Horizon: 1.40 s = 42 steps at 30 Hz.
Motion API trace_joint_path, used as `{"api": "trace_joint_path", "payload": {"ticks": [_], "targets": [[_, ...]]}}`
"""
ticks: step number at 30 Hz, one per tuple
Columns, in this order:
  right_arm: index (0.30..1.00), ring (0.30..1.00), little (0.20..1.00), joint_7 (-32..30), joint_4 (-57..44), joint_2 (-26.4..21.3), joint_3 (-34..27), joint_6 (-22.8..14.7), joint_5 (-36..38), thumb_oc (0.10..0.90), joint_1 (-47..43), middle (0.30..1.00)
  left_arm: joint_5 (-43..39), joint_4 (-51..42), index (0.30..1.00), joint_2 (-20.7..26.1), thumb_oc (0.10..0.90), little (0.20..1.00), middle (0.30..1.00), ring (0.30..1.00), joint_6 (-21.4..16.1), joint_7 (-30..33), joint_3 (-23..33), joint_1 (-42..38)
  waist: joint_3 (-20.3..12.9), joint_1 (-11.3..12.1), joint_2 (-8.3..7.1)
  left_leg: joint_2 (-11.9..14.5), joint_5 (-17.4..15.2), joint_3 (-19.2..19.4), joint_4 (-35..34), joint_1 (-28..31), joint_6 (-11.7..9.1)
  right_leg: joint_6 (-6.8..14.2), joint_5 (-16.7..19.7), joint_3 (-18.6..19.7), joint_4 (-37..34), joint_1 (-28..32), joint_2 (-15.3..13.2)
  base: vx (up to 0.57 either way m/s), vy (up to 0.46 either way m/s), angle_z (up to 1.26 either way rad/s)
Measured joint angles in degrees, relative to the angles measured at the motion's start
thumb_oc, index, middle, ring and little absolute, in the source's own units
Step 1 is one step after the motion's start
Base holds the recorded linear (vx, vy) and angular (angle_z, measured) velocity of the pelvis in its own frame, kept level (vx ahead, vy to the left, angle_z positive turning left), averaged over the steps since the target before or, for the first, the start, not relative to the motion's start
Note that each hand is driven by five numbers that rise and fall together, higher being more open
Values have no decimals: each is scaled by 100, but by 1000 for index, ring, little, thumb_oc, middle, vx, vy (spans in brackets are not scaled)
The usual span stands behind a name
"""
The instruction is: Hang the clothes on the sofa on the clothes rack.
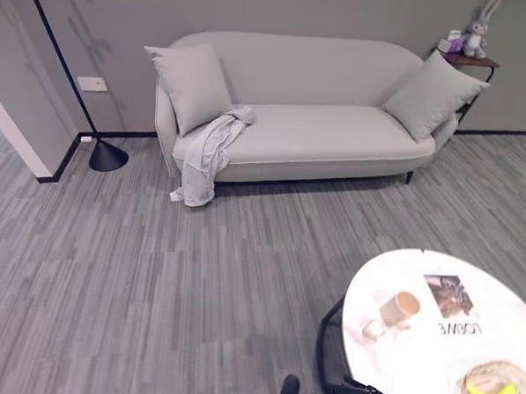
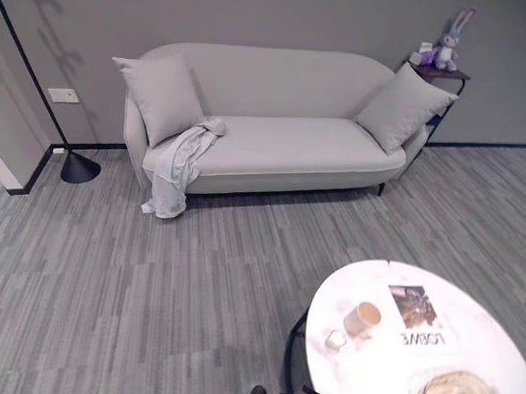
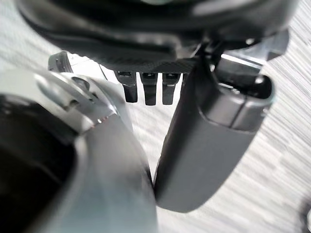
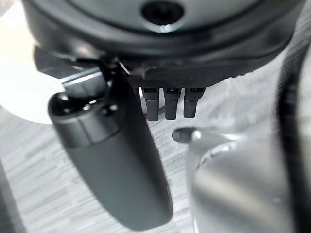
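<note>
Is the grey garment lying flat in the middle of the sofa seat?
No, the grey garment hangs over the front edge at the sofa's left end, trailing to the floor.

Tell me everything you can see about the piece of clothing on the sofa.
The garment is pale grey, soft, crumpled cloth. It lies draped over the front edge of the light sofa at the sofa's left end, its top bunched on the seat just below the left cushion. The rest hangs down the sofa's front, its lower end reaching the grey floor. Neither hand touches it.
</note>
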Motion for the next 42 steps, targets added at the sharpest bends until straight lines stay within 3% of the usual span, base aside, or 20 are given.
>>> {"api": "trace_joint_path", "payload": {"ticks": [3,5,7,9,11,14,15,19,20,21,23,25,28,30,33,34,35,37,39,42], "targets": [[900,900,900,-122,-24,32,275,52,-1,800,124,900,-9,-192,900,63,800,900,900,900,-109,61,-50,-191,64,182,-223,55,265,1038,1443,-1148,283,-340,-240,-155,-413,548,83,211,-303,31],[900,900,900,-211,-14,31,491,93,-5,800,4,900,15,-376,900,190,800,900,900,900,-181,115,-273,-300,192,203,-342,143,-53,1796,1701,-1623,574,-316,-180,-140,-537,651,40,274,-84,-9],[900,900,900,-247,-280,10,615,93,0,800,-168,900,49,-431,900,267,800,900,900,900,-179,103,-274,-339,238,177,-280,-111,-289,1902,1217,-1985,441,-314,-264,-109,-724,838,42,391,-13,-11],[900,900,900,-275,-537,3,699,76,0,800,-389,900,34,-433,900,212,800,900,900,900,-186,97,-232,-468,448,232,-316,-445,-477,2325,-404,-2090,555,-198,-305,-114,-775,915,-96,392,81,0],[900,900,900,-278,-642,21,809,30,-1,800,-529,900,36,-374,900,154,800,900,900,900,-82,116,-187,-566,544,275,-145,-529,14,2600,-2070,-2159,520,-142,-452,-256,-777,1068,-31,433,106,21],[900,900,900,-272,-635,58,827,-7,-3,800,-547,900,34,-314,900,72,800,900,900,900,-42,118,-198,-470,553,508,96,-509,575,2425,-3173,-2171,373,-53,-702,-260,-777,1394,94,452,115,4],[900,900,900,-285,-491,145,861,-30,-22,800,-583,900,-14,-93,900,48,800,900,900,900,0,119,-152,-484,521,655,142,-483,682,2094,-3653,-2225,299,43,-846,-224,-777,1555,103,601,208,-7],[900,900,900,-175,-369,392,1101,-2,-490,800,-367,900,-370,78,900,47,800,900,900,900,160,169,78,-212,501,902,155,-151,608,1943,-3142,-2403,331,495,-1399,-98,-777,2280,-86,446,199,-16],[900,900,900,-170,-377,441,1124,-10,-504,800,-261,900,-370,69,900,70,800,900,900,900,169,178,74,-142,488,901,82,-215,1012,2042,-3025,-2365,451,635,-1522,-98,-776,2452,-203,488,256,-10],[900,900,900,-164,-191,613,1132,-14,-620,800,-138,900,-341,8,900,176,800,900,900,900,152,217,24,-43,407,971,-235,-512,1262,2267,-2796,-2338,723,660,-1682,-35,-756,2573,-540,191,105,-13],[900,900,900,-95,-147,714,1077,-5,-675,800,-88,900,-325,-124,900,277,800,900,900,900,138,240,-16,-65,333,913,-497,-740,1055,2344,-2734,-2265,950,722,-1555,205,-532,2511,-660,423,306,-1],[900,900,900,-76,30,698,859,-43,-673,800,-84,900,-77,-173,900,310,800,900,900,900,118,234,-202,-294,271,811,-506,-983,727,2419,-2692,-2013,1168,811,-1340,206,144,2367,-875,618,516,16],[900,900,900,-111,365,583,576,0,-674,800,108,900,524,-193,900,337,800,900,900,900,17,152,-677,-336,-104,628,-352,-1231,536,2393,-3132,-1413,1334,1226,-1042,380,2115,1714,-1239,395,398,15],[900,900,900,-162,329,576,384,-36,-663,800,97,900,773,-194,900,374,800,900,900,900,2,178,-862,-423,-118,572,-356,-1483,268,2481,-3066,-1171,1648,1383,-399,644,3162,1213,-1481,540,534,0],[900,900,900,-345,12,371,356,-79,-667,800,-28,900,1068,-82,900,285,800,900,900,900,99,186,-1344,-386,-42,250,-5,-1497,12,2268,-3286,-483,2017,1047,-635,299,4838,301,-1649,433,251,13],[900,900,900,-321,-127,317,479,-177,-662,800,-95,900,1242,-88,900,224,800,900,900,900,133,138,-1362,-314,-76,38,168,-1423,39,2132,-3257,-362,1923,792,-884,167,4548,21,-1362,419,66,22],[900,900,900,-318,-384,247,577,-140,-666,800,-76,900,1269,-171,900,202,800,900,900,900,130,128,-1515,-344,-92,-3,221,-1391,-139,2017,-3200,-379,2015,825,-1029,243,4372,-242,-1162,572,57,73],[900,900,900,-283,-637,176,650,-186,-653,800,-189,900,1365,-244,900,171,800,900,900,900,154,111,-1616,-392,101,-336,440,-1232,-186,1646,-3322,-119,1969,588,-1315,33,2922,-503,-523,434,-33,78],[900,900,900,-263,-872,216,681,-214,-659,800,-284,900,1555,-278,900,120,800,900,900,900,127,99,-1689,-402,183,-401,337,-1384,-230,1434,-3502,114,1757,678,-1132,-34,1515,-952,-296,470,-30,64],[900,900,900,-248,-786,326,722,-108,-659,800,-353,900,1865,-205,900,251,800,900,900,900,138,54,-1738,-448,247,-585,107,-1562,-445,924,-3587,558,1806,783,-493,403,105,-1064,-269,380,-26,98]]}}
